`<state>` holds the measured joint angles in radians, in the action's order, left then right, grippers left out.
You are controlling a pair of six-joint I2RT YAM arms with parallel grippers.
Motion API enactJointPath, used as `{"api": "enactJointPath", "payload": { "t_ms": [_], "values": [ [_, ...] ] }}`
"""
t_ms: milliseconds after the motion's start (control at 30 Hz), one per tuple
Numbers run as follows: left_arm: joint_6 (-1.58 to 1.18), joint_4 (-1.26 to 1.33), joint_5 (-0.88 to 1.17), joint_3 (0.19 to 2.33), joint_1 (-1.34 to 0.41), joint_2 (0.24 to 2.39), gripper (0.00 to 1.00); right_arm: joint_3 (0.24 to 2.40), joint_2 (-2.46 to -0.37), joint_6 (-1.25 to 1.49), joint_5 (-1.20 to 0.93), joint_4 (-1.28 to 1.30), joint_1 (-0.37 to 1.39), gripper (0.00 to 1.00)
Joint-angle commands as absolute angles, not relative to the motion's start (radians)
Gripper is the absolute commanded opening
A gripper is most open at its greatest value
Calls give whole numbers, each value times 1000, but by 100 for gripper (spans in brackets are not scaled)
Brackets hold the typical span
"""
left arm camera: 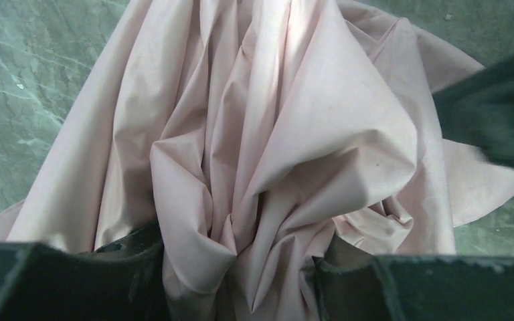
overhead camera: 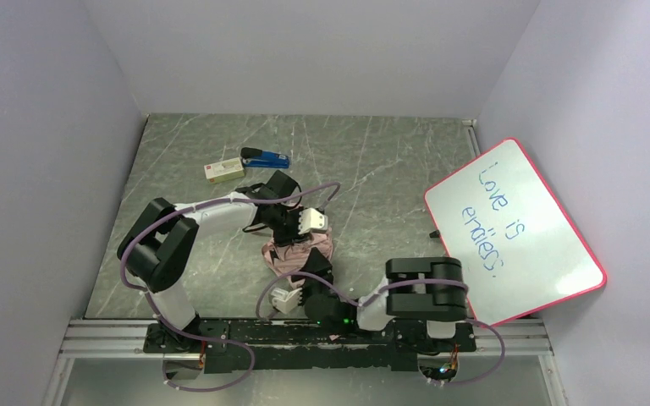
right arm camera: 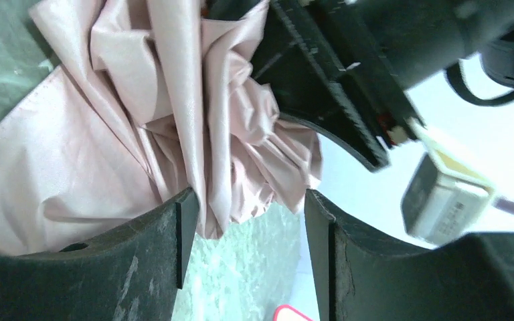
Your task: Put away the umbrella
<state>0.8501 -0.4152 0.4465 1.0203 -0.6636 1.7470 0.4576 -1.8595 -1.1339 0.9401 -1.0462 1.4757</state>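
Left fingers (left arm camera: 67, 281) pinch a bunch of umbrella (overhead camera: 298, 254) cloth; right fingers (right arm camera: 107, 267) stand apart, with a fold hanging between them. The umbrella lies crumpled on the table (overhead camera: 372, 169), near-middle. Risk: thin cloth slips the pinch, or the right catches only loose cloth and it falls open.

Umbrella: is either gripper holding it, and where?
Left gripper looks clamped on the umbrella, by its bunched canopy fabric; right gripper open, fabric only draping between its fingers.
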Motion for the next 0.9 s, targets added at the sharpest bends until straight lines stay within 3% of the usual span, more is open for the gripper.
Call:
{"api": "enactJointPath", "payload": {
  "t_ms": [0, 100, 233, 367, 600, 733, 867],
  "values": [
    [798, -449, 299, 951, -676, 1834, 41, 454, -1701, -843, 1005, -856, 1536, 63],
    [768, -421, 292, 951, -676, 1823, 41, 489, -1523, -514, 938, -549, 1559, 63],
    [733, -368, 272, 936, -675, 1804, 41, 445, -1288, -186, 898, -430, 1581, 69],
    [699, -318, 243, 919, -675, 1789, 41, 405, -1121, -6, 901, -333, 1595, 75],
    [658, -228, 171, 897, -675, 1761, 41, 416, -904, 200, 956, -188, 1563, 78],
    [645, -177, 120, 888, -675, 1750, 41, 447, -776, 366, 914, -24, 1441, 82],
    [641, -138, 79, 882, -676, 1732, 40, 495, -711, 473, 708, 129, 1162, 81]
  ]
}}
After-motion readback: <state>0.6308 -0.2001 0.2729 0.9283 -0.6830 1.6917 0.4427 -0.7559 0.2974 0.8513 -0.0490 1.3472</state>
